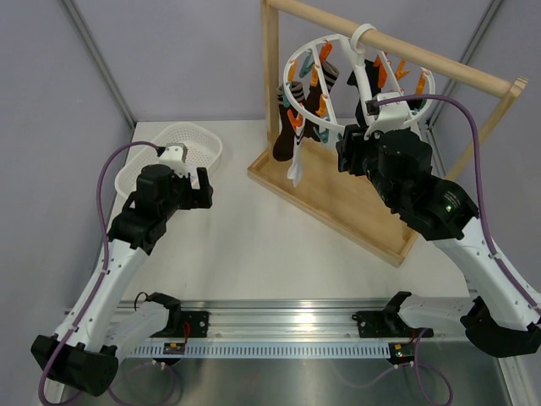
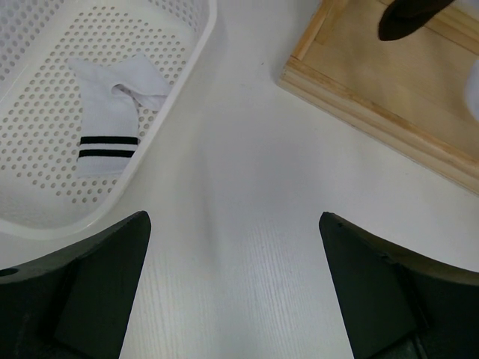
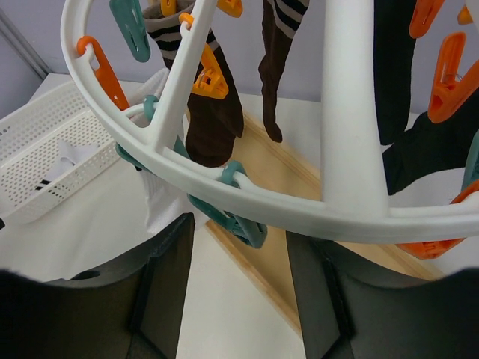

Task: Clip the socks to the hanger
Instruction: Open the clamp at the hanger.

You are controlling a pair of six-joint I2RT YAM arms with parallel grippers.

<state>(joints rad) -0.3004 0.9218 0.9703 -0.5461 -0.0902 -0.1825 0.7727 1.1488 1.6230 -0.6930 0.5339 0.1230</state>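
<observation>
We see the hanger point(image 1: 355, 85) at about 1 o'clock in the top view: a round white plastic ring with cross bars, its hook over the rail of a wooden stand point(image 1: 338, 199), orange clips point(image 3: 213, 78) and teal clips point(image 3: 232, 217) dangling from the rim. Several socks hang from it: a dark brown sock point(image 3: 213, 120) toward 11 o'clock in the right wrist view, another brown sock with a striped cuff to its right, a black sock point(image 3: 419, 149) at 3 o'clock, and a white sock point(image 1: 294, 165) drooping below the ring's left edge onto the stand's base. The table point(image 1: 254, 245) is plain white, and pale grey wall panels point(image 1: 169, 59) with metal struts close it in. At 10 o'clock in the top view sits a white perforated basket point(image 1: 203, 139), and in it lies one crumpled white sock with two black stripes point(image 2: 112, 120). The left gripper point(image 2: 236, 292) hovers over bare table at the basket's 4 o'clock corner, fingers spread wide with nothing between them. The right gripper point(image 3: 239, 292) is raised just under the ring's near rim, fingers also parted and pinching nothing; we cannot tell whether they touch the plastic.
</observation>
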